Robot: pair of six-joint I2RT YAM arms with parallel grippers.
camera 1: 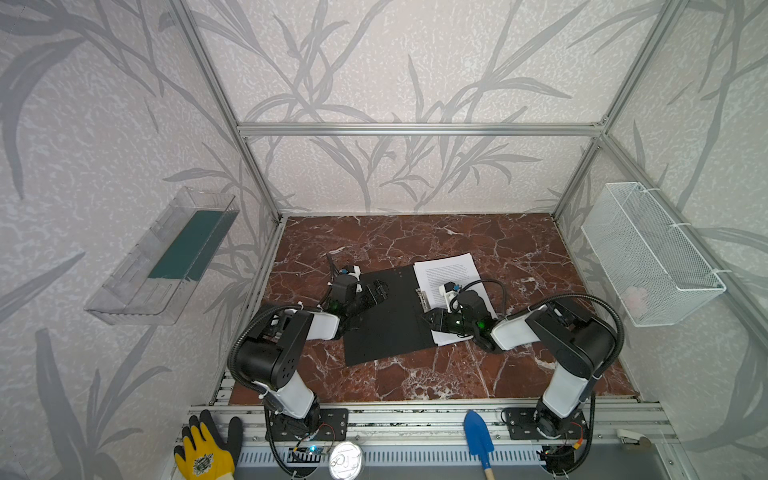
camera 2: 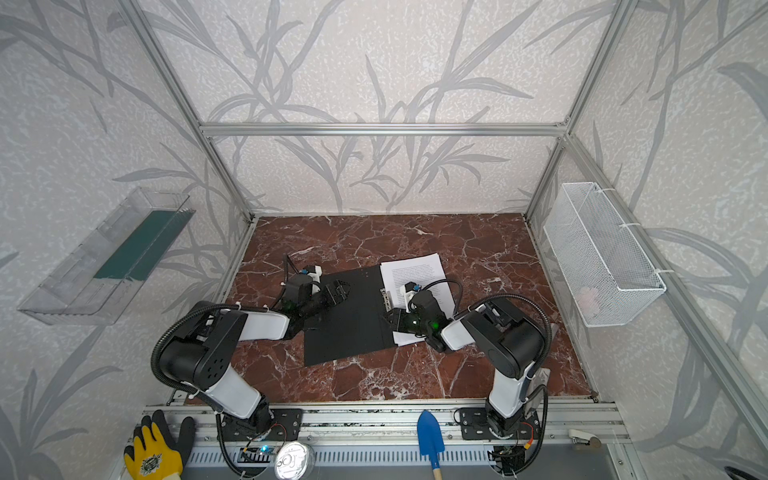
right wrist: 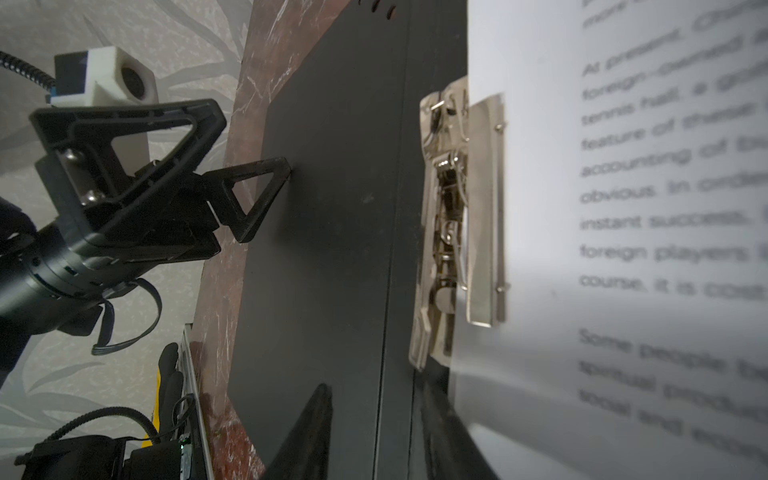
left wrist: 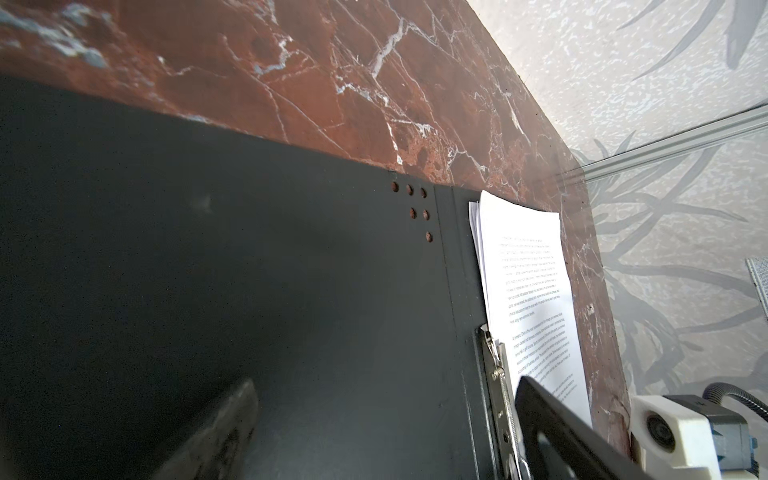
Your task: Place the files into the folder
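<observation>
Mid-bench, in both top views, one black folder (camera 1: 386, 320) (camera 2: 349, 324) is seen lying open and skewed on the red-veined marble bench (camera 1: 415, 237), with one stack of white files (camera 1: 446, 272) (camera 2: 415, 270) laid on its right half, beside one metal clip (camera 1: 423, 297) at the spine. Sheet count cannot be told. Bare marble is left on all sides. Two grippers are counted: left gripper (camera 1: 376, 291) over the left cover, right gripper (camera 1: 432, 318) at the clip's near end. Left wrist view: matte flat cover, six small round holes (left wrist: 412, 213) near its far edge, thin paper edges slightly fanned; left jaws are spread wide. Right wrist view: shiny clip plate is laid over the files' edge; one left fingertip (right wrist: 286, 168) is touching the cover; right jaws are held partly apart, nothing gripped.
</observation>
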